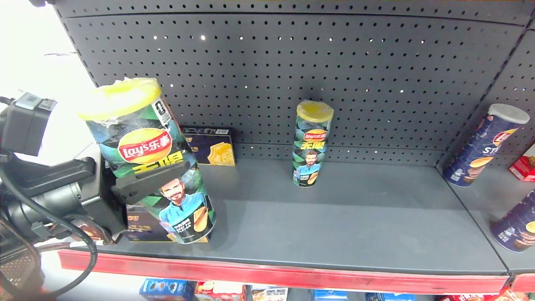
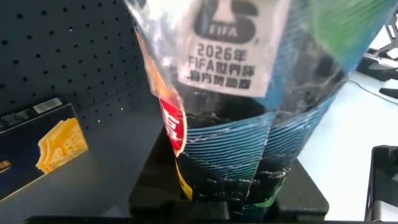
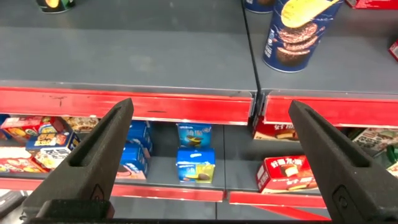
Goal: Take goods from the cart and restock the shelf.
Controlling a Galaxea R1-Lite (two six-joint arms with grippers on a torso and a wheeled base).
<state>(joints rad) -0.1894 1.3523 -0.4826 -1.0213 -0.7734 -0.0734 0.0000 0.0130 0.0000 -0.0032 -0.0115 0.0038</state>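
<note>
Dark pegboard backs the grey shelf (image 1: 355,217), where at its left end we see our left gripper (image 1: 165,177) clamped on a tilted, yellow-lidded green chip can (image 1: 146,146) partly hiding boxes, a twin can (image 1: 312,144) upright mid-shelf, and our right gripper (image 3: 210,107) spread wide, empty.

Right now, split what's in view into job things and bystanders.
Job: held can in left gripper; shelf; matching can already standing on it.
Lying about: blue cans; dark box; lower-shelf boxes.
</note>
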